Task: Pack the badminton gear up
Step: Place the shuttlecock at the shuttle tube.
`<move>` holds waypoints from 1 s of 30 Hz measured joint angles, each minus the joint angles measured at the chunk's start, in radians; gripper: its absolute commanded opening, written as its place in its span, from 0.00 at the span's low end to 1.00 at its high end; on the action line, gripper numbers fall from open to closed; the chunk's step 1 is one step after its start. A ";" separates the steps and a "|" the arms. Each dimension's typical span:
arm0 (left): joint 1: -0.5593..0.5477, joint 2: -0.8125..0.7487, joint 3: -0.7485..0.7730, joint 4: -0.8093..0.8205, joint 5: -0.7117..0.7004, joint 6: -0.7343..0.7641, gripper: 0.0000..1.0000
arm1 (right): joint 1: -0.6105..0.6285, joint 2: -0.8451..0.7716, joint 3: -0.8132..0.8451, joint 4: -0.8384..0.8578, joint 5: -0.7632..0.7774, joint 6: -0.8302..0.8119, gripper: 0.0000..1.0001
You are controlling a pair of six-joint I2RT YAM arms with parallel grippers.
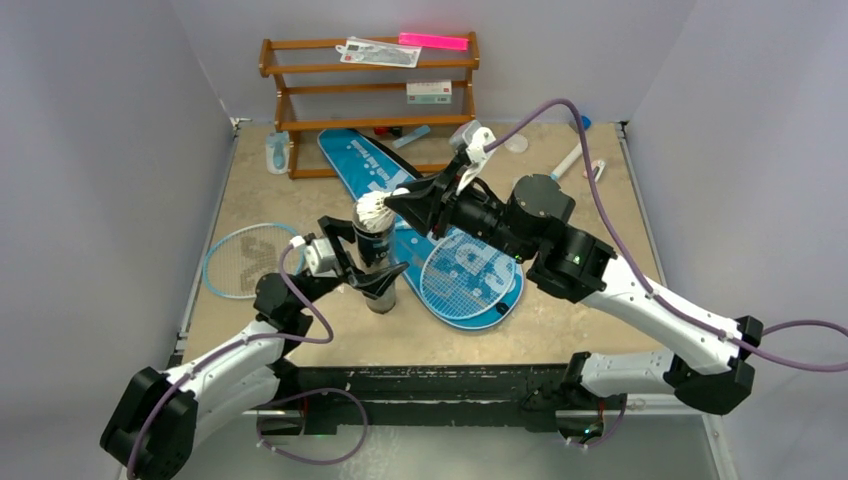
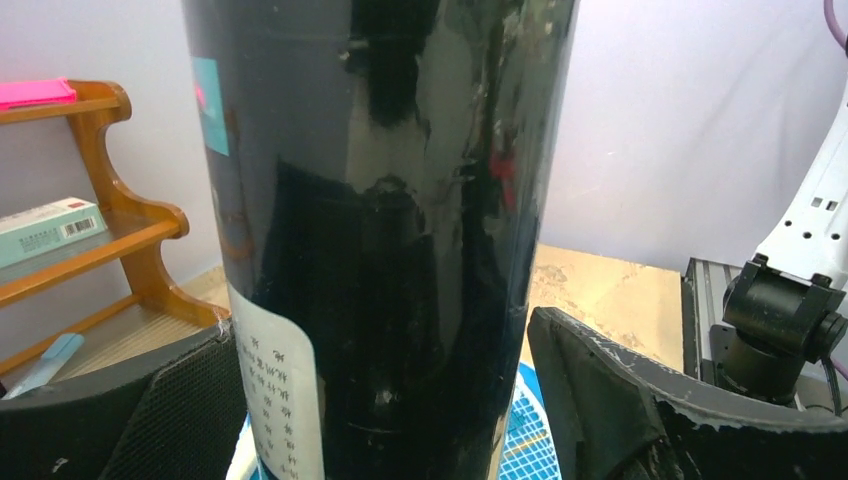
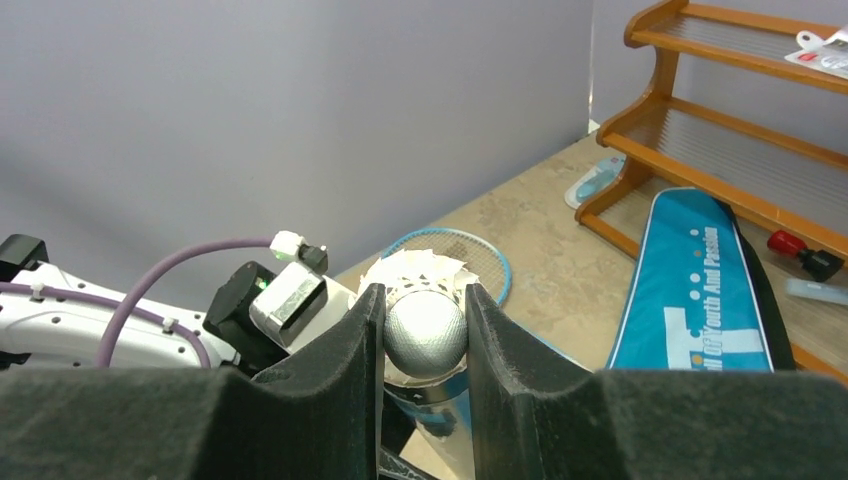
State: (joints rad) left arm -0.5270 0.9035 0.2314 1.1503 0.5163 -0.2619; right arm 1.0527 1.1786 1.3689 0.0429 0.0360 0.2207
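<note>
Right jaws clamped on shuttlecock (image 3: 425,335) cork, at mouth of tube (image 1: 377,245). Left jaws open around tube, upright on surface (image 1: 450,345). Likely faults: feathers snagging and crumpling against rim if off-centre; tube tipping under sideways push.

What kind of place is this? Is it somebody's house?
Probably a robot lab's test booth, not a house: two white robot arms are fixed at the edge of a tan tabletop, plain grey walls box it in, and purple cables trail off them.
</note>
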 measured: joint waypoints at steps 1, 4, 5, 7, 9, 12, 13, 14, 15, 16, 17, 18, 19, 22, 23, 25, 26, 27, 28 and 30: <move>0.000 -0.009 0.000 -0.017 -0.001 0.004 1.00 | 0.000 0.009 0.015 -0.011 -0.004 -0.001 0.15; 0.000 -0.028 0.000 -0.060 -0.006 0.014 1.00 | 0.000 0.033 0.059 -0.067 -0.011 -0.002 0.15; 0.000 -0.034 0.000 -0.077 -0.007 0.018 1.00 | 0.000 0.040 0.071 -0.085 -0.014 -0.003 0.15; 0.000 -0.043 0.000 -0.107 -0.008 0.021 1.00 | 0.000 0.052 0.097 -0.120 -0.028 -0.006 0.13; 0.000 -0.051 0.003 -0.139 -0.008 0.024 1.00 | 0.000 0.067 0.129 -0.158 -0.032 -0.010 0.13; 0.000 -0.064 0.013 -0.187 -0.009 0.037 1.00 | 0.000 0.082 0.163 -0.198 -0.038 -0.017 0.13; 0.000 -0.072 0.019 -0.208 -0.014 0.038 1.00 | 0.000 0.085 0.169 -0.211 -0.040 -0.020 0.13; 0.000 -0.082 0.026 -0.234 -0.024 0.038 1.00 | 0.000 0.087 0.175 -0.224 -0.042 -0.021 0.13; 0.000 -0.093 0.032 -0.258 -0.035 0.037 1.00 | 0.000 0.089 0.180 -0.232 -0.047 -0.023 0.13; 0.000 -0.107 0.042 -0.287 -0.050 0.037 1.00 | 0.000 0.092 0.188 -0.245 -0.050 -0.024 0.13; 0.000 -0.122 0.051 -0.315 -0.060 0.038 1.00 | 0.000 0.096 0.197 -0.255 -0.052 -0.026 0.13; 0.000 -0.136 0.061 -0.341 -0.069 0.041 1.00 | 0.000 0.100 0.206 -0.266 -0.053 -0.028 0.13; 0.000 -0.148 0.069 -0.363 -0.074 0.043 1.00 | 0.000 0.103 0.212 -0.273 -0.054 -0.030 0.13; 0.000 -0.184 0.090 -0.430 -0.080 0.050 1.00 | 0.000 0.114 0.233 -0.296 -0.054 -0.036 0.13; 0.000 -0.193 0.096 -0.449 -0.082 0.056 1.00 | 0.000 0.118 0.238 -0.301 -0.054 -0.039 0.13; 0.000 -0.209 0.111 -0.496 -0.084 0.064 1.00 | 0.000 0.124 0.246 -0.309 -0.054 -0.043 0.13; 0.000 -0.214 0.118 -0.516 -0.085 0.065 1.00 | 0.000 0.126 0.249 -0.313 -0.054 -0.046 0.13; 0.000 -0.219 0.128 -0.543 -0.087 0.067 1.00 | 0.000 0.129 0.253 -0.320 -0.054 -0.047 0.13; 0.000 -0.225 0.138 -0.565 -0.088 0.069 1.00 | 0.000 0.130 0.256 -0.325 -0.054 -0.050 0.13; 0.000 -0.235 0.153 -0.600 -0.095 0.072 1.00 | 0.000 0.137 0.270 -0.339 -0.054 -0.054 0.13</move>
State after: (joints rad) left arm -0.5270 0.6682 0.3840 0.5507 0.4217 -0.1898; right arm 1.0527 1.3159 1.6390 -0.2962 -0.0181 0.1669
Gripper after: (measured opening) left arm 0.998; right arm 0.318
